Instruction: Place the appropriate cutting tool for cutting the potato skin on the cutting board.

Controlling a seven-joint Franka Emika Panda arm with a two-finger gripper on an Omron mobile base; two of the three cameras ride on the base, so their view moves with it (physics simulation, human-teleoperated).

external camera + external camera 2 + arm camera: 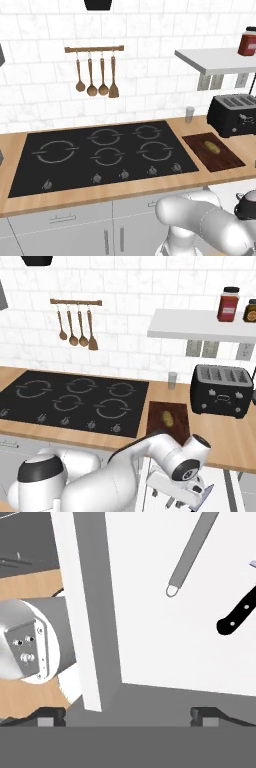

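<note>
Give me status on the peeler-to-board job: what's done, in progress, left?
Done: the potato sits on the cutting board, and a white drawer looks open below the counter. In hand: the gripper is open, holds nothing, and looks down into the drawer at a grey-handled tool and a black-handled knife. Left: picking a tool, grasping it, carrying it to the board.

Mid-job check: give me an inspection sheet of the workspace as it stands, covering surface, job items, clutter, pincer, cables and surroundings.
Surface: wooden counter with black cooktop.
Job's things: potato lies on the cutting board; open white drawer holds a grey-handled tool and a black-handled knife, knife blade partly in view.
Clutter: small glass, black toaster.
Pincer: pincer open, empty, low over the drawer.
Cables: nothing seen.
Surroundings: hanging wooden utensils, shelf with jars.
</note>
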